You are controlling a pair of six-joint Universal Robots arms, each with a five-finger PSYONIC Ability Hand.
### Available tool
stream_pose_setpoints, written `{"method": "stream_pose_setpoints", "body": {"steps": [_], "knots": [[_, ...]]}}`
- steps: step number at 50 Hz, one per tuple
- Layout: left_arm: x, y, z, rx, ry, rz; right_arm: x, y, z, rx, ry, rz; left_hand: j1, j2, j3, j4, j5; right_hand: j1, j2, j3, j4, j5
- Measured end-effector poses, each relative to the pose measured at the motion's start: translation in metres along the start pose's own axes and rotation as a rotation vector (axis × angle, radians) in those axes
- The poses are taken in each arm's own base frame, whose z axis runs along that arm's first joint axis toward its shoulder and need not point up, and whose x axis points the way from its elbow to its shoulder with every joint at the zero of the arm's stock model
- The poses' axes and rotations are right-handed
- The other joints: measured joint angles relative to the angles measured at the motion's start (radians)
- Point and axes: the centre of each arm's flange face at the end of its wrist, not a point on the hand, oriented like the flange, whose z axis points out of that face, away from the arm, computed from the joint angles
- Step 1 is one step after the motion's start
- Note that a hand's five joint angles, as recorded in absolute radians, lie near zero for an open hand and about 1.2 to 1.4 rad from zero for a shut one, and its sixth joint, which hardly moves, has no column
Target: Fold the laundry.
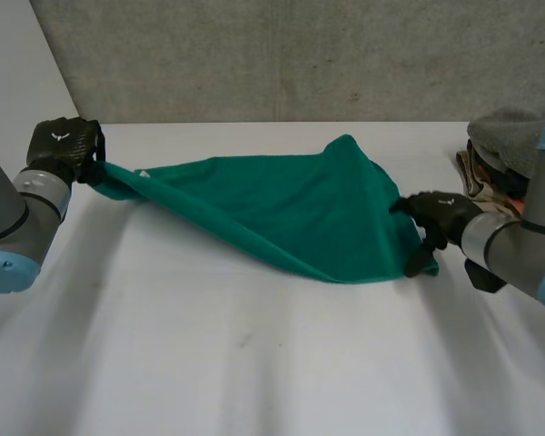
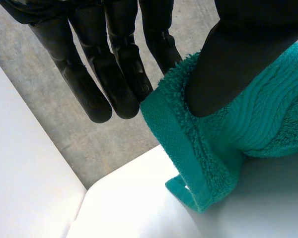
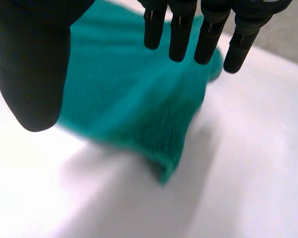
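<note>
Laundry here means a green towel [image 1: 291, 213], lying stretched across the white table [image 1: 254, 381] between the two hands. The left hand [image 1: 65, 143] pinches one corner of it, thumb against fingers [image 2: 114, 89]. The right hand [image 1: 440, 216] is at the other side, by the towel's edge, with its fingers straight and holding nothing. More clothes [image 1: 509, 145] sit in a pile behind it. The towel looks soft, fluffy and light (it will flop and sag, not stay flat), so it is probably best held by a corner or along the thick hem, not the middle.
</note>
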Motion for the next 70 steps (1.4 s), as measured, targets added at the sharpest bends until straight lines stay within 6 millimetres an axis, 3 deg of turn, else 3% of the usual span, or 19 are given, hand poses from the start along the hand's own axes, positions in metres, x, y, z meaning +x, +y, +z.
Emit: {"method": "stream_pose_setpoints", "body": {"steps": [10,20,26,30,33,39,40,44,50,52,55,59,62,70], "knots": [[0.001,0.0,0.0,0.001,0.002,0.0,0.013,0.027,0.014,-0.052,-0.023,-0.214,0.0,0.0,0.0,0.0,0.0,0.091,0.079,0.091,0.097,0.1],[0.0,0.0,0.0,0.001,-0.001,0.0,0.013,0.031,0.038,0.046,0.025,-0.318,0.0,0.0,0.0,0.0,0.0,0.192,0.185,0.19,0.196,0.189],[0.0,0.0,0.0,0.0,-0.001,0.0,0.014,0.031,0.052,0.084,0.066,-0.357,0.0,0.0,0.0,0.0,0.0,0.458,0.454,0.455,0.451,0.441],[0.001,-0.001,-0.001,-0.004,0.001,0.001,0.017,0.028,0.058,0.106,0.099,-0.362,0.0,0.0,0.0,0.0,0.0,0.812,0.829,0.824,0.824,0.811],[0.001,-0.002,-0.003,-0.014,0.003,0.002,0.021,0.024,0.059,0.124,0.132,-0.358,0.0,0.0,0.0,0.0,0.0,0.818,0.857,0.866,0.876,0.852],[-0.002,-0.007,-0.013,-0.059,0.003,0.011,0.027,0.004,0.042,0.179,0.188,-0.35,0.0,0.0,0.0,0.0,0.0,0.818,0.857,0.867,0.877,0.852],[-0.004,-0.012,-0.02,-0.084,0.004,0.027,0.03,-0.01,0.027,0.205,0.21,-0.366,0.0,0.0,0.0,0.0,0.0,0.818,0.857,0.867,0.878,0.852],[-0.006,-0.025,-0.042,-0.157,0.023,0.103,0.033,-0.023,-0.008,0.165,0.212,-0.449,0.0,0.0,0.0,0.0,0.0,0.818,0.857,0.867,0.879,0.852],[-0.003,-0.032,-0.085,-0.318,0.112,0.302,0.031,-0.007,-0.056,-0.078,0.109,-0.637,0.0,0.0,0.0,0.0,0.0,0.818,0.857,0.867,0.879,0.852],[-0.001,-0.03,-0.105,-0.399,0.179,0.398,0.03,0.002,-0.081,-0.209,0.034,-0.736,0.0,0.0,0.0,0.0,0.0,0.818,0.857,0.867,0.879,0.853],[0.003,-0.027,-0.126,-0.485,0.281,0.501,0.029,0.006,-0.099,-0.279,-0.014,-0.799,0.0,0.0,0.0,0.0,0.0,0.818,0.857,0.867,0.879,0.853],[0.008,-0.026,-0.142,-0.53,0.406,0.577,0.027,0.004,-0.105,-0.282,-0.014,-0.811,0.0,0.0,0.0,0.0,0.0,0.818,0.857,0.867,0.879,0.862],[0.011,-0.027,-0.139,-0.515,0.44,0.586,0.025,0.002,-0.102,-0.266,-0.006,-0.806,0.0,0.0,0.0,0.0,0.0,0.818,0.857,0.867,0.879,0.862],[0.014,-0.028,-0.088,-0.425,0.373,0.531,0.011,-0.013,-0.07,-0.193,0.019,-0.832,0.0,0.0,0.0,0.0,0.0,0.818,0.857,0.867,0.879,0.865]]}}
